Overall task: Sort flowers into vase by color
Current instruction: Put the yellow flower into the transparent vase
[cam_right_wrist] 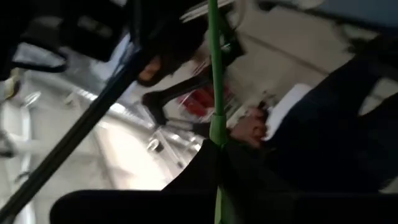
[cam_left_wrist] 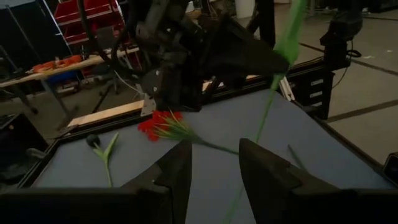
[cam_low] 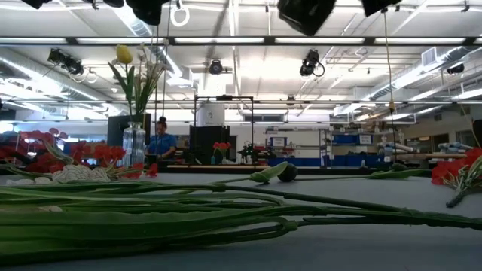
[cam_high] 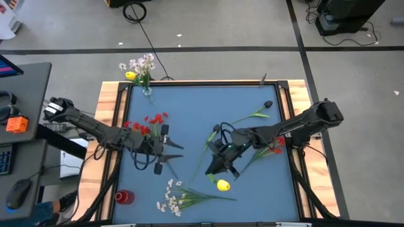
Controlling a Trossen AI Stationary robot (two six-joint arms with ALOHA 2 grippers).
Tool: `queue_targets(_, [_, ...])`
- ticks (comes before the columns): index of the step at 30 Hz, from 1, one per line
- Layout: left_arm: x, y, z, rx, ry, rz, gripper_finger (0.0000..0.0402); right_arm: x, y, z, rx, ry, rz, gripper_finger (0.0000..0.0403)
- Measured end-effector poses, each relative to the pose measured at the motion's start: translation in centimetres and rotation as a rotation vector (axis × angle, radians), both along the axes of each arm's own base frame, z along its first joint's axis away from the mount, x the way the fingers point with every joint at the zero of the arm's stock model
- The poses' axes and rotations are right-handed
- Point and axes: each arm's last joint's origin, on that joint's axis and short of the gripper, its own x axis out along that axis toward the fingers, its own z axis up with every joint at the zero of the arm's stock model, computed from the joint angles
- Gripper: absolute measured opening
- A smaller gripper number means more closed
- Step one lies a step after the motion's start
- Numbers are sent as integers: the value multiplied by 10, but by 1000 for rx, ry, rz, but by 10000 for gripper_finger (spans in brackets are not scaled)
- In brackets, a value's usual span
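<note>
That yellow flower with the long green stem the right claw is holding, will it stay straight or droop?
Probably droops: the yellow flower hangs beyond the right gripper, which pinches only its thin stem. It looks light, and the bulky head may swing.

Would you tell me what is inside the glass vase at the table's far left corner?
The glass vase holds a yellow tulip bud and white blossoms; stem bottoms inside cannot be made out.
</note>
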Motion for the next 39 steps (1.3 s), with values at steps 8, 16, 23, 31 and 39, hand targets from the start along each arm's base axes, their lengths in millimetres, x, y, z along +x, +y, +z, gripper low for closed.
queue_targets(8, [5, -7, -5, -35, 2, -80, 137, 9, -24, -2, 27, -5, -89, 23])
queue_targets(16, [20, -8, -16, -38, -5, -41, 172, 12, -43, -2, 18, -14, -152, 23])
queue_targets(23, [39, 9, -17, -31, -50, 42, 191, 12, -46, -2, 25, -10, -146, 23])
queue_targets(31, [53, 13, -14, 32, -14, -31, 192, 13, -51, 0, 32, -32, -149, 23])
queue_targets(39, [58, 12, -20, 50, 19, -12, 176, 13, -53, 1, 35, -46, -146, 23])
